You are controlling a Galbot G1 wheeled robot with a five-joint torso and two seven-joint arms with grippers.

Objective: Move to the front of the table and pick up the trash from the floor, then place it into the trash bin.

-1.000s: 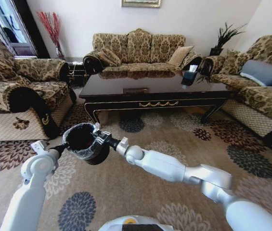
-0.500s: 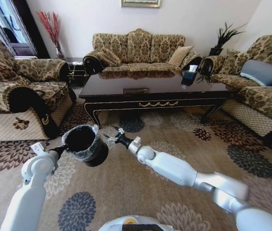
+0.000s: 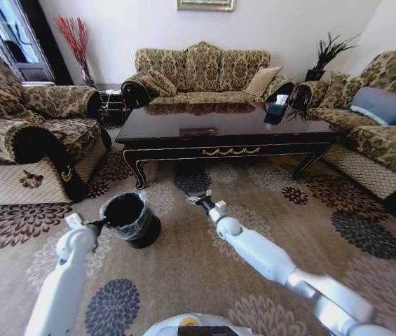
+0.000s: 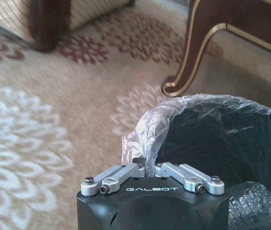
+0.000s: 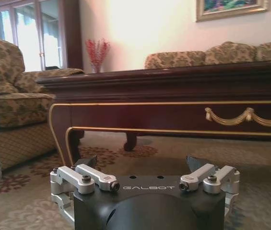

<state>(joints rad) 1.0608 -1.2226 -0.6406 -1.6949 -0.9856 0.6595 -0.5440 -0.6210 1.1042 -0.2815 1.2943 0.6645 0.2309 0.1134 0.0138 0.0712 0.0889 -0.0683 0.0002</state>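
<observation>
My left gripper is shut on the rim of the trash bin, a small black bin with a greyish bag liner. The bin sits low over the flowered carpet, left of centre. In the left wrist view, the fingers of my left gripper pinch the liner edge of the trash bin. My right gripper is open and empty, stretched low over the carpet to the bin's right, facing the table. My right gripper sits close before the table. The trash is out of view.
Patterned sofas stand on the left, behind the table and on the right. A dark tissue box rests on the tabletop. A curved table leg is close to the bin. Open carpet lies before the table.
The bin has come down a little with my left arm. My right gripper has pulled away from the bin's mouth, moving right and toward the table.
</observation>
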